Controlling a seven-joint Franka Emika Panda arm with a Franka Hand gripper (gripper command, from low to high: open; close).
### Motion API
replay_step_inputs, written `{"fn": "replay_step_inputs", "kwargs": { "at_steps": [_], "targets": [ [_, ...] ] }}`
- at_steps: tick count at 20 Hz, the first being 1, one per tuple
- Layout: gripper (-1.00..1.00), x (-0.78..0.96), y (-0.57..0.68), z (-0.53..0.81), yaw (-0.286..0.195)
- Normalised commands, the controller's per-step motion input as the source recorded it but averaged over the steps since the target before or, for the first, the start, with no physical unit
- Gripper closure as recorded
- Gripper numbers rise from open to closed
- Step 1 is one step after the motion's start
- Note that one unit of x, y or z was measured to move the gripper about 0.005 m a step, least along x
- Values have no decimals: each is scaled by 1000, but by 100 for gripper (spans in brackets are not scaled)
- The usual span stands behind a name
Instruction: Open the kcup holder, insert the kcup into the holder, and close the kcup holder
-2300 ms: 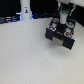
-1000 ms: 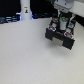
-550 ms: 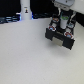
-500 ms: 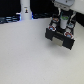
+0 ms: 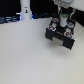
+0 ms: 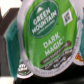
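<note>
The kcup (image 6: 46, 36) fills the wrist view, a round pod whose green lid reads "Green Mountain Dark Magic", with dark shapes on either side of it. In the exterior view my gripper (image 5: 62, 21) hangs right over the kcup holder (image 5: 60, 36), a black box at the exterior view's right with a pale patch on its front. A small green and white spot shows at the fingertips there. The gripper looks shut on the kcup. The small picture does not show whether a drawer of the holder is pulled out.
A white bottle-like object (image 5: 25, 9) with a dark mark stands at the back on the exterior view's left, beside dark clutter along the back edge. The pale table top (image 5: 25, 55) spreads in front of the holder.
</note>
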Motion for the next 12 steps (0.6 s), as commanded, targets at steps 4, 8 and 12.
{"fn": "replay_step_inputs", "kwargs": {
  "at_steps": [4,8,12],
  "targets": [
    [100,-110,-167,-121,-3],
    [100,-11,-44,-63,-2],
    [100,48,-28,-113,-19]
  ]
}}
